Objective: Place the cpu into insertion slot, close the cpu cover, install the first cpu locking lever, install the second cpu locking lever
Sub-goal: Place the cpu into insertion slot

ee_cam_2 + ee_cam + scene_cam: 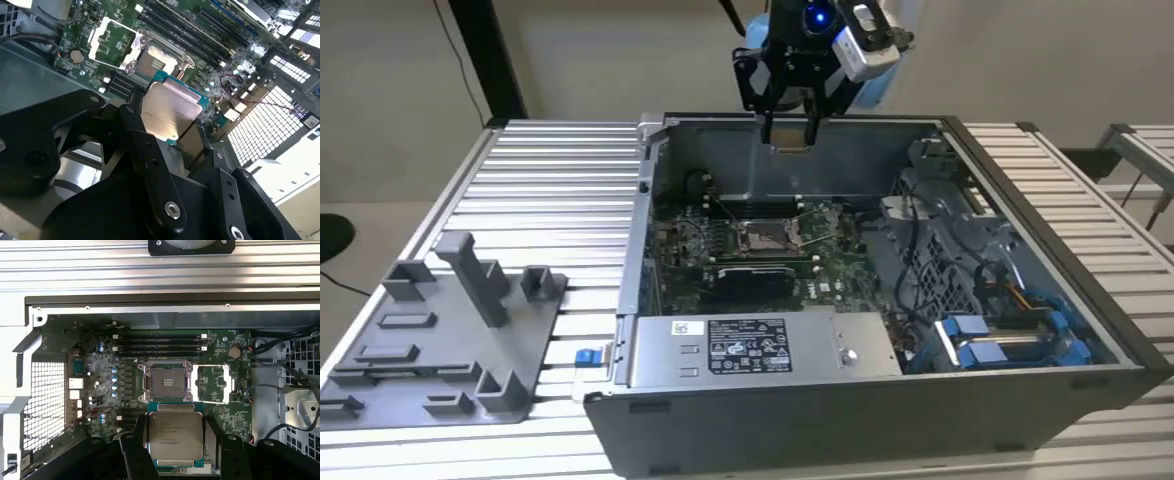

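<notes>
Black tool [167, 130], silvery screws [172, 210]

cpu [175, 437]: silvery-grey metal top, brushed satin finish; green laminate edge.
claw [790, 135]: black, matt, possibly anodised metal or hard plastic, hard to tell; bright steel screw heads.
insertion slot [167, 383]: dull brownish-gold pin field, silvery metal rim.
cpu cover [226, 384]: thin bright sheet metal.
circuit board [100, 370]: green, lacquered sheen.
case [854, 420]: grey matt sheet metal.
counter [547, 180]: ribbed pale metal, satin.
tray [440, 340]: matt grey plastic.

Bright, even light from above; table [547, 190] slats glare white, case [854, 420] interior is dimmer, cpu [175, 435] top shines softly.
</notes>
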